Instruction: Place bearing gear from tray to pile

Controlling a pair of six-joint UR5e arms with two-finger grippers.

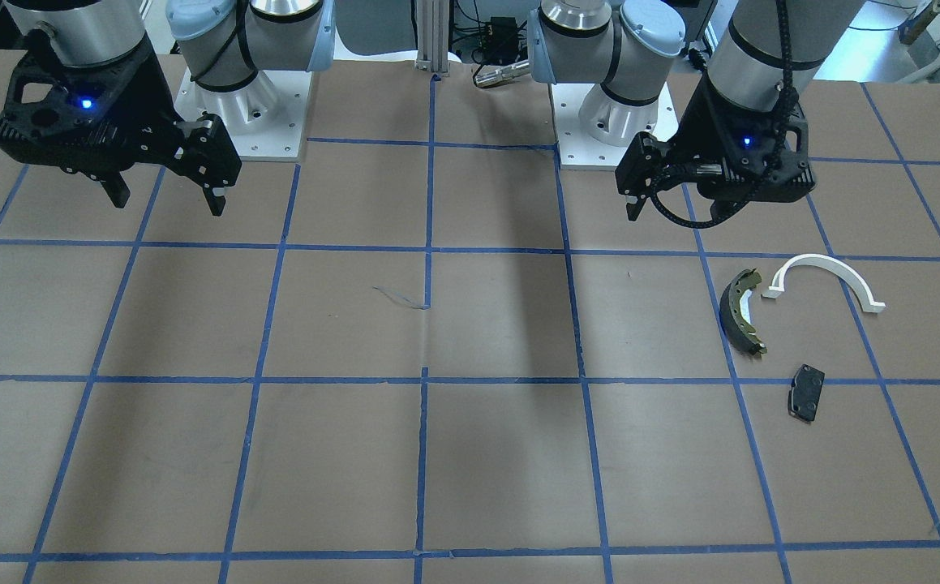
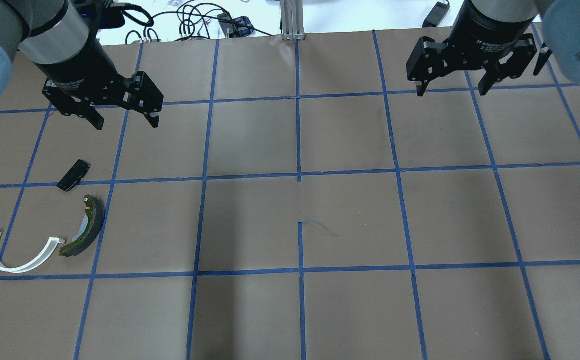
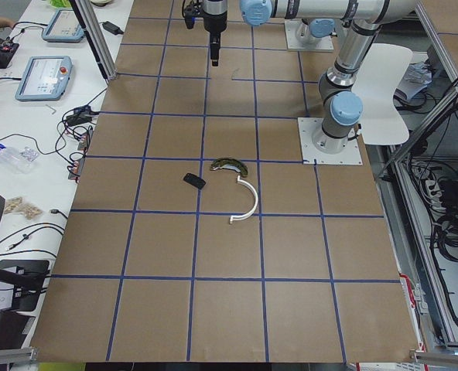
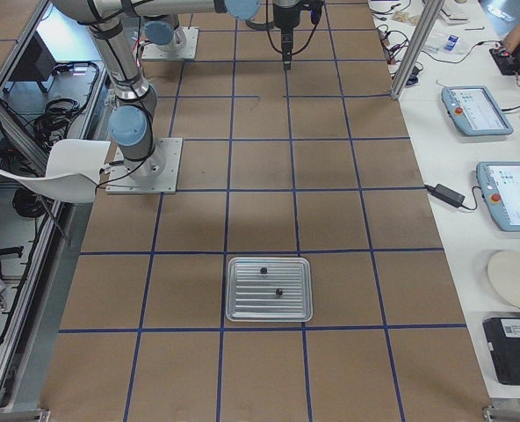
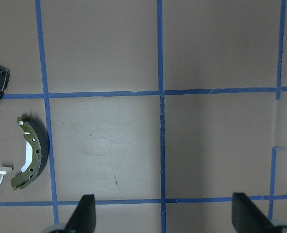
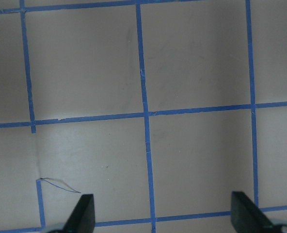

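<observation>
White half-ring (image 2: 17,260), olive brake shoe (image 2: 87,230), black pad (image 2: 73,175) grouped near left, left gripper (image 2: 125,122) just beyond, jaws spread, empty, right gripper (image 2: 452,92) far right, jaws spread, empty, metal tray (image 4: 242,306) at right end bearing two small dark parts (image 4: 278,292), well apart from both.

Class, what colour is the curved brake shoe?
The brake shoe is dark olive; best in the left wrist view.
</observation>
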